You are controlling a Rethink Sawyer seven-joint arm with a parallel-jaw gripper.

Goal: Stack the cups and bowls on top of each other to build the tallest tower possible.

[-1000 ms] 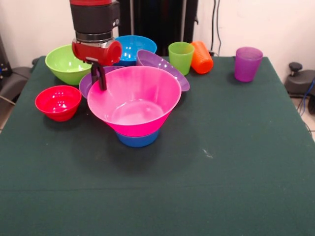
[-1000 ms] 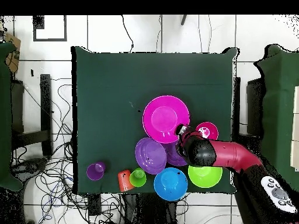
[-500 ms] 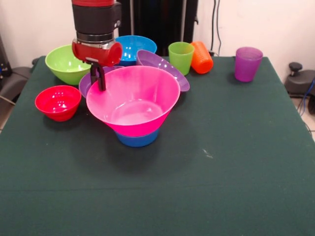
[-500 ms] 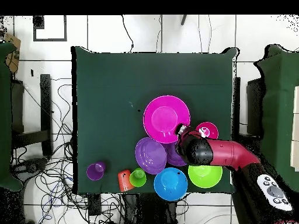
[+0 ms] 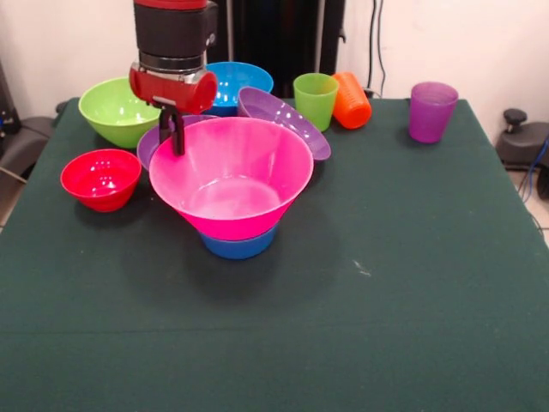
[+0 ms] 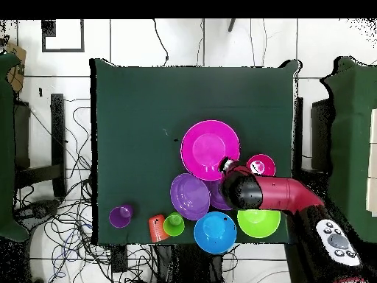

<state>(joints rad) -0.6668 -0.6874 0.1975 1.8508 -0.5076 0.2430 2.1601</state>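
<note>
The big pink bowl (image 5: 232, 184) (image 6: 210, 149) sits in a blue bowl (image 5: 240, 246) at mid table. My gripper (image 5: 176, 137) (image 6: 227, 163) is shut on the pink bowl's far-left rim. One purple bowl (image 5: 287, 120) (image 6: 190, 196) leans tilted behind the pink bowl. A second purple bowl (image 5: 150, 146) lies under the gripper. The lime green bowl (image 5: 111, 107), the other blue bowl (image 5: 236, 81) and the small red bowl (image 5: 101, 176) stand near. The green cup (image 5: 315, 100) is upright, the orange cup (image 5: 352, 99) lies on its side against it, and the purple cup (image 5: 431, 112) stands apart.
The dark green table (image 5: 386, 283) has its edges close behind the cups and bowls. Cables (image 6: 66, 228) lie on the floor beside the table in the overhead view. The arm (image 6: 283, 195) reaches over the lime green bowl (image 6: 259, 221) and the red bowl (image 6: 261, 163).
The gripper has stayed at about the same height and the pink bowl's rim has shifted slightly to the left in the front view. The other bowls and the cups have not moved.
</note>
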